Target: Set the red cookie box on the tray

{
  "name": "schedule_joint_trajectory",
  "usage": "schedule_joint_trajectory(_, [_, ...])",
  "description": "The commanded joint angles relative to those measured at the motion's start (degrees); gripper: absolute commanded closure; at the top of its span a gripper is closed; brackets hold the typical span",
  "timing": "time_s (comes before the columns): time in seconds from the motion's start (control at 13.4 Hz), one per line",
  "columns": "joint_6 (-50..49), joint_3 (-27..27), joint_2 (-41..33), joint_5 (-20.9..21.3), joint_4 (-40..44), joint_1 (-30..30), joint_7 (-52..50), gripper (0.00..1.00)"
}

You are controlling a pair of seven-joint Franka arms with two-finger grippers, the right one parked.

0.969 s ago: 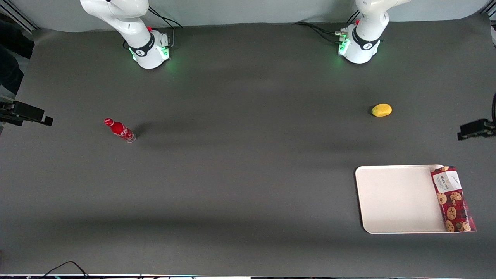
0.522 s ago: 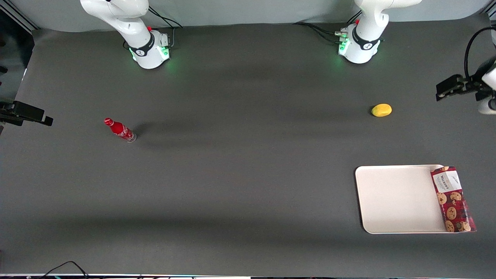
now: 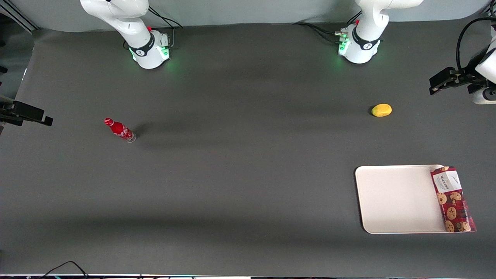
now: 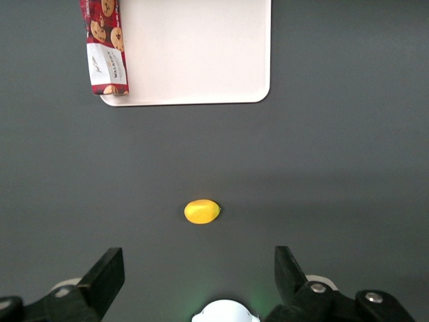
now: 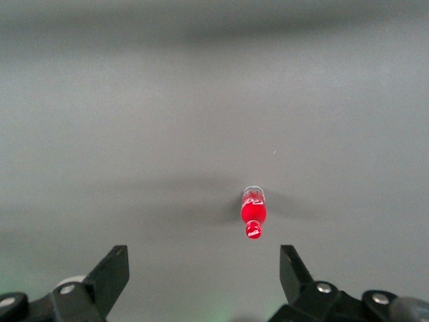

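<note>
Dark grey matting (image 3: 240, 174) covers the table; from the front, the long dark red cookie box (image 3: 451, 199) lies along the cream-white rectangular tray's (image 3: 395, 199) edge toward the working arm's end, overlapping its rim. High above the table, farther from the camera, the gripper (image 3: 436, 83) hangs empty. Its wrist view shows wide-spread fingers (image 4: 107, 272) above a small yellow lemon-like fruit (image 4: 202, 211).

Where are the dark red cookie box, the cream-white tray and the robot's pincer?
Dark red cookie box (image 3: 452, 199): front view, printed top.
Cream-white rectangular tray (image 3: 395, 197): front view, bare floor.
Open pincer (image 4: 199, 272): left wrist view, gap between fingertips, high above the table.
</note>
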Motion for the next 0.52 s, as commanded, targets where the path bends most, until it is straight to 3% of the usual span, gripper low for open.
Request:
schedule_joint_trajectory(0.0, [0.9,0.5,0.5,0.0,0.6,-0.7,-1.0,0.00])
schedule_joint_trajectory(0.45, [0.1,0.7,2.4,0.0,2.5,-0.6,-0.9,0.00])
